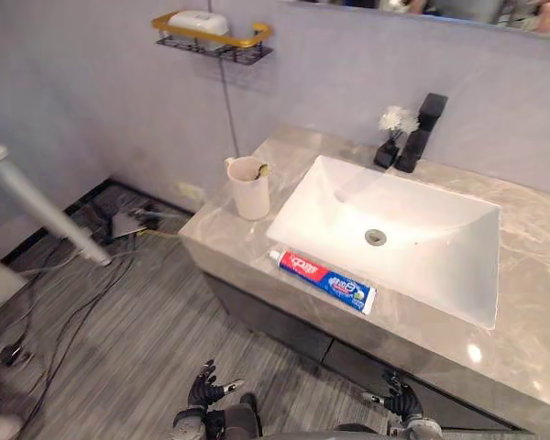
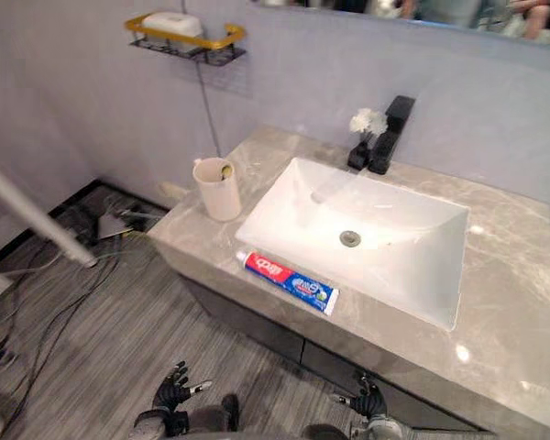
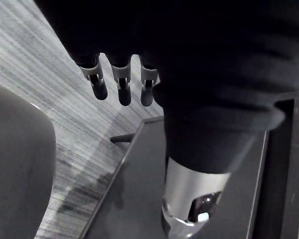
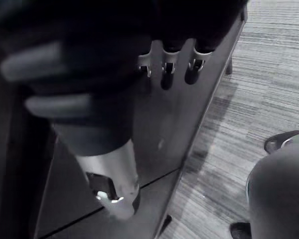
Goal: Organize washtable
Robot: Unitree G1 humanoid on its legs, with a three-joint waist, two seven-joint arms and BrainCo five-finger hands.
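Observation:
A red, white and blue toothpaste tube (image 1: 322, 279) lies on the marble counter (image 1: 522, 339) along the front rim of the white sink (image 1: 385, 234). A beige cup (image 1: 249, 187) with something small inside stands upright at the counter's left end. Both hands hang low in front of the dark cabinet, well below the counter. My left hand (image 1: 207, 390) has relaxed, spread fingers (image 3: 120, 84) and holds nothing. My right hand (image 1: 400, 400) is likewise open, its fingers (image 4: 168, 69) straight beside the cabinet front.
A black faucet (image 1: 420, 131) and a small black vase with a white flower (image 1: 392, 133) stand behind the sink. A gold wall shelf (image 1: 211, 37) carries a white soap dish. Cables lie across the wood floor by a white table leg at the left.

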